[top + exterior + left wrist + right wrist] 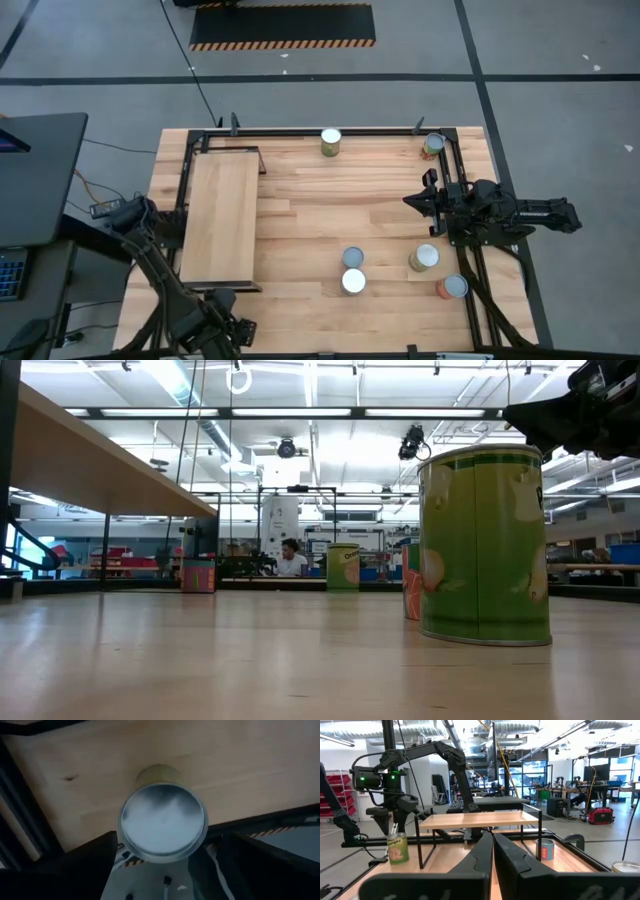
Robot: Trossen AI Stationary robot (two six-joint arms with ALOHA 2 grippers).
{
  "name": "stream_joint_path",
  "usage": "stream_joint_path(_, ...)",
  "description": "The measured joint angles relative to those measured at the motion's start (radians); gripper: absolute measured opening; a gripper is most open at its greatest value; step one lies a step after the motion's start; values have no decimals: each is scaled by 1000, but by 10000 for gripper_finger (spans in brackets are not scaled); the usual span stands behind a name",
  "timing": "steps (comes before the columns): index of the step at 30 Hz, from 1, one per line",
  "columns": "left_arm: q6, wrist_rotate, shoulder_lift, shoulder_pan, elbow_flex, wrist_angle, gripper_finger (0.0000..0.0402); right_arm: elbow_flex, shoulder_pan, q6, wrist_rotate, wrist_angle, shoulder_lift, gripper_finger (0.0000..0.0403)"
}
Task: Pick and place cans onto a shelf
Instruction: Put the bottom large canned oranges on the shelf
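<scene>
An olive-green can [162, 820] with a silver top stands upright on the wooden tabletop, at its near left edge. My left gripper [172, 837] is straight above it, open and pointing down, one finger on each side of the can's top. The right wrist view shows this gripper [390, 822] just over the can [397, 847]. In the high view the gripper [225, 335] hides the can. The shelf [220, 215], a pale board on a black frame, stands at the table's left. My right gripper [420, 200] waits shut at the table's right.
Several more cans stand on the table: one at the far middle [330, 141], one at the far right [432, 146], two near the middle [352, 270], and two at the near right [424, 258] [453, 288]. A black rail [300, 130] runs along the table's edges.
</scene>
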Motion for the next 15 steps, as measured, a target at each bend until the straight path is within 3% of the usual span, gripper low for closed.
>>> stream_joint_path(6, 69, 16, -1, 1, 0, -98, 387, 0, 0, 0, 0, 0, 0, 23)
stream_joint_path(12, 23, -45, -8, -7, 0, 7, 387, 0, 0, 0, 0, 0, 0, 23)
stream_joint_path(15, -5, -38, -8, -24, 0, -93, 387, 0, 0, 0, 0, 0, 0, 23)
